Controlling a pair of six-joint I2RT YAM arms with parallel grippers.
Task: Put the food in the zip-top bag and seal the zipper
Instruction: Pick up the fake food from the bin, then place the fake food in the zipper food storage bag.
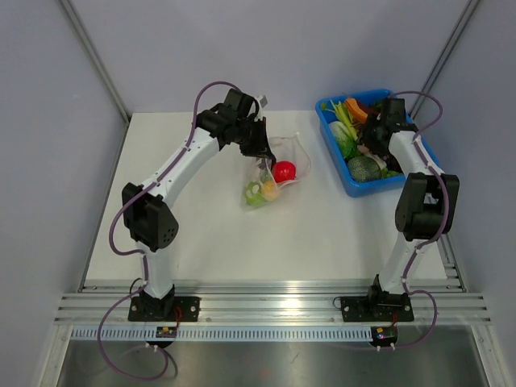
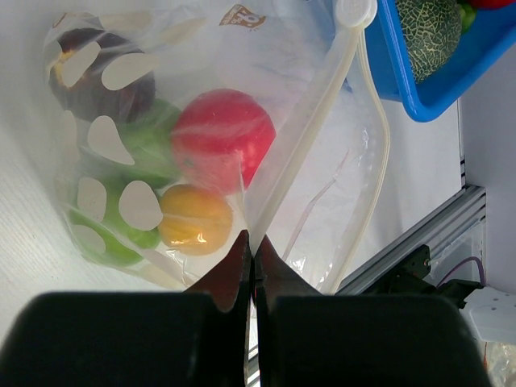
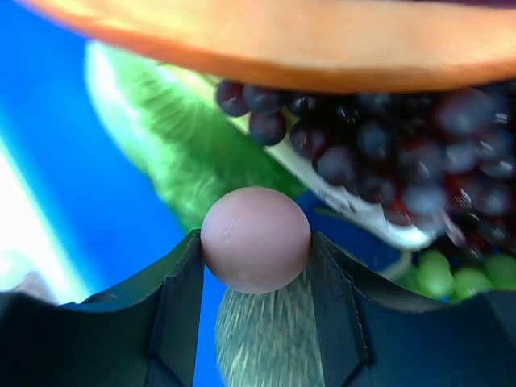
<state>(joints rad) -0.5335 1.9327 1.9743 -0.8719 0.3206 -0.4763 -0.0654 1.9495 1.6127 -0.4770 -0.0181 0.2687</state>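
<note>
- We are counting five toy pieces already lying inside the zip-top bag [image 2: 322,210]: a red fruit [image 2: 222,137], an orange one [image 2: 193,219], two green pieces [image 2: 145,137] and a dark purple one [image 2: 97,81], all bunched just ahead of the left gripper [image 2: 251,242].
- That gripper's fingers are pressing together on the near end of the zipper [image 2: 310,129], pinching the strip.
- The right gripper [image 3: 255,242] is reaching into the blue tray [image 1: 332,145], its fingers flanking a pale pink ball [image 3: 255,238] and touching it on both sides (we are reading that as a grip).
- We are judging the filling as partly done: more food is lying in the tray beyond the right fingertips, this ball is not yet bagged, and sealing is not yet started.
- The zipper's long axis is running away from the left fingertips toward the tray. Its two strips are standing apart, so the mouth is gaping toward the tray side.
</note>
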